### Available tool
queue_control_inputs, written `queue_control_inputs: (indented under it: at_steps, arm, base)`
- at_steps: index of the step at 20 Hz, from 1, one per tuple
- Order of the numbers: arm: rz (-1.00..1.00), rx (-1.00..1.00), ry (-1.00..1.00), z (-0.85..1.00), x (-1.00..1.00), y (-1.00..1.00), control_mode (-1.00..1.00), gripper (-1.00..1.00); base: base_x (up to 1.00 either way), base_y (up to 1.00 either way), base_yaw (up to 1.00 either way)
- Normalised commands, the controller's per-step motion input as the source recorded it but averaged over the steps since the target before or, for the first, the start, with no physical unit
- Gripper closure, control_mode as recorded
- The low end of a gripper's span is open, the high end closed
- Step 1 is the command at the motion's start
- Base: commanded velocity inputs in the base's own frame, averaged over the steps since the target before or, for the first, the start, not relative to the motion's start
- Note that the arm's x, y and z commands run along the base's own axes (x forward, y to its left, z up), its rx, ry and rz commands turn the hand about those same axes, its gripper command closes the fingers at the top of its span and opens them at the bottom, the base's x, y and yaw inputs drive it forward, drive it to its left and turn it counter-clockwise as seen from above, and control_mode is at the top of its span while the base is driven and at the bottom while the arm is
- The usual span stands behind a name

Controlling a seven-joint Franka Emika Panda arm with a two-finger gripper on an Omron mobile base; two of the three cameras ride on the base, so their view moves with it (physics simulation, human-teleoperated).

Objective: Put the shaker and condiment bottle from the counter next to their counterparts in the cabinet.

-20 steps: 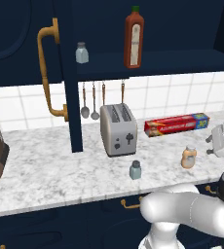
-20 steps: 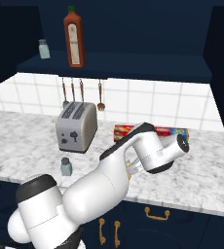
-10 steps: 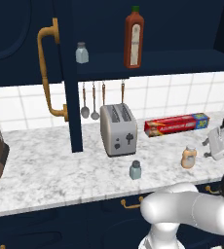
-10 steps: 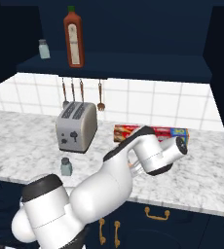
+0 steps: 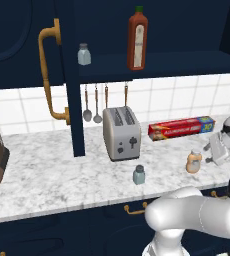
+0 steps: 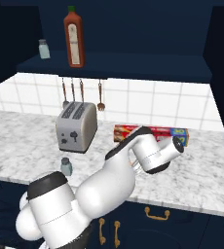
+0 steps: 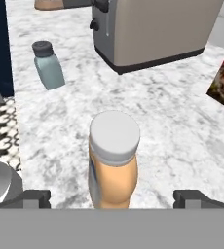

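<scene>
I note the gripper has moved closer to the condiment bottle on the counter than a second ago, fingers spread wide either side, not touching. Count: two shakers, one on the counter, one in the cabinet; two bottles; one toaster.

Worktop: runs left to right under the cabinet.
Toaster: stands mid-worktop, near the wall.
Shaker: on the worktop, just in front of the toaster, slightly to its right.
Condiment bottle: on the worktop, right of the shaker, in front of the foil box, which lies by the wall right of the toaster.
Gripper: just right of the condiment bottle; in the hand view the bottle stands between the wide-apart jaws, seemingly untouched.
Cabinet shelf: above the toaster; small shaker at left, tall bottle to its right.
Utensils: hang behind the toaster.
</scene>
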Motion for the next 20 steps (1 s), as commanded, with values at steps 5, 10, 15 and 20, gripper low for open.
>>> queue_control_inputs:
  at_steps: [5,10,15,20]
  arm:
    - [0.12,0.0,0.05,-0.14,0.12,0.0,-1.0,-1.0]
    - [0.15,0.02,0.04,-0.1,0.16,0.0,-1.0,-1.0]
    - [0.14,0.06,0.03,-0.11,0.15,0.0,-1.0,-1.0]
    - [0.08,0.06,0.09,-0.2,0.16,0.03,-1.0,-1.0]
  base:
    - [0.0,0.0,0.0]
    - [0.0,0.0,0.0]
    - [0.0,0.0,0.0]
    - [0.0,0.0,0.0]
